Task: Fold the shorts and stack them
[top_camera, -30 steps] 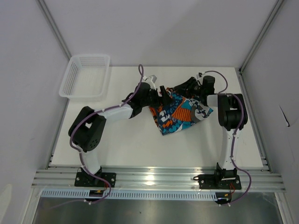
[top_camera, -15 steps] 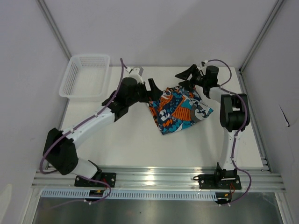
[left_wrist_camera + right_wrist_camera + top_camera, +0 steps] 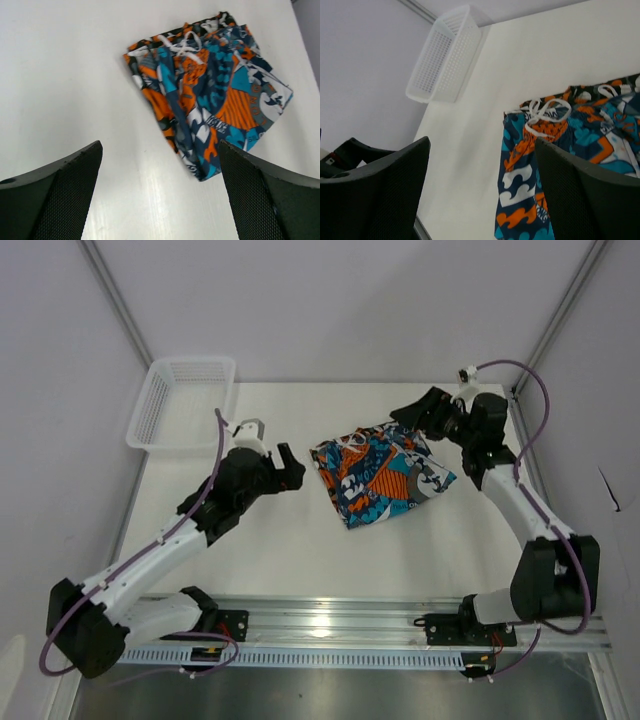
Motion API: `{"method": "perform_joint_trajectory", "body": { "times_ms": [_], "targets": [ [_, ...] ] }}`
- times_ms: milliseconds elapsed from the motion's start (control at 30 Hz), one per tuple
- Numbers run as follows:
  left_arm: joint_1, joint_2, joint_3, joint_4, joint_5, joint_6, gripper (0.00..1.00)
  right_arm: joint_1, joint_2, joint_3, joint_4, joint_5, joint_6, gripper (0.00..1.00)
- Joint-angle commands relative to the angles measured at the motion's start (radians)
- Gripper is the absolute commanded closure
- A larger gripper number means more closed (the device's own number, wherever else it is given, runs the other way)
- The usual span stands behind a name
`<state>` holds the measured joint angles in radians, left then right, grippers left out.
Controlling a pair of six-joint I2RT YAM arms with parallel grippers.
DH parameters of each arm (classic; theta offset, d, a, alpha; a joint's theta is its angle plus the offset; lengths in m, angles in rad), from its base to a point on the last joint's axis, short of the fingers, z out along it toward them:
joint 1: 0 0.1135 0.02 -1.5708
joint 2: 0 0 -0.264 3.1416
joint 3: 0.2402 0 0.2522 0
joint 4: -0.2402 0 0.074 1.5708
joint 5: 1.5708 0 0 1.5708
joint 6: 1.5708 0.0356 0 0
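The shorts (image 3: 380,475) lie as one folded bundle right of the table's middle, with a blue-teal, orange and white cartoon print on top and white drawstrings at the far edge. My left gripper (image 3: 289,466) hovers open just left of the bundle, apart from it. In the left wrist view the shorts (image 3: 210,95) lie ahead of the wide-spread left gripper (image 3: 160,146). My right gripper (image 3: 415,412) stands open above the bundle's far right corner. In the right wrist view the shorts (image 3: 520,170) show past the empty right gripper (image 3: 482,142).
A white mesh basket (image 3: 185,405) hangs over the table's far left corner and also shows as the basket (image 3: 447,55) in the right wrist view. Grey walls and metal rails close in the white table (image 3: 300,550) on three sides.
The right gripper has opened and both have drawn away from the shorts. The left arm has pulled back to the left and nearer, the right arm to the right. The bundle rests on the table.
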<state>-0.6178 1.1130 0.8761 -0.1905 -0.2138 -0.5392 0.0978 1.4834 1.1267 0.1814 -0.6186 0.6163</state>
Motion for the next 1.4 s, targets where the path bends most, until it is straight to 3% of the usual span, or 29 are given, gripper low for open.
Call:
{"method": "perform_joint_trajectory", "body": {
  "times_ms": [0,167,367,600,700,833,900,967,1133,1367],
  "targets": [
    [0.000,-0.152,-0.090,-0.015,-0.090,0.012,0.01,0.026,-0.156,-0.145,-0.066,0.153,-0.118,0.13],
    [0.000,-0.361,-0.261,-0.033,-0.153,0.016,0.01,0.066,-0.451,-0.401,-0.106,0.325,-0.185,0.12],
    [0.000,-0.502,-0.374,-0.055,-0.191,0.030,0.01,0.069,-0.743,-0.637,-0.117,0.514,-0.193,0.09],
    [0.000,-0.555,-0.410,-0.161,-0.249,0.022,0.01,0.071,-0.908,-0.749,-0.217,0.583,-0.233,0.05],
    [0.000,-0.587,-0.454,-0.138,-0.254,0.018,0.01,0.071,-0.894,-0.774,-0.230,0.551,-0.188,0.00],
    [0.000,-0.625,-0.480,-0.124,-0.236,0.022,0.01,0.072,-0.790,-0.794,-0.228,0.404,0.067,0.01],
    [0.000,-0.637,-0.486,-0.116,-0.240,0.025,0.01,0.106,-0.737,-0.823,-0.148,0.364,0.181,0.01],
    [0.000,-0.637,-0.488,-0.110,-0.242,0.028,0.01,0.158,-0.693,-0.861,-0.079,0.405,0.307,0.01],
    [0.000,-0.625,-0.488,-0.110,-0.246,0.027,0.01,0.334,-0.646,-0.881,-0.034,0.678,0.494,0.01],
    [0.000,-0.619,-0.488,-0.110,-0.248,0.024,0.01,0.329,-0.369,-0.860,0.094,0.752,0.666,0.05]
  ]
}}
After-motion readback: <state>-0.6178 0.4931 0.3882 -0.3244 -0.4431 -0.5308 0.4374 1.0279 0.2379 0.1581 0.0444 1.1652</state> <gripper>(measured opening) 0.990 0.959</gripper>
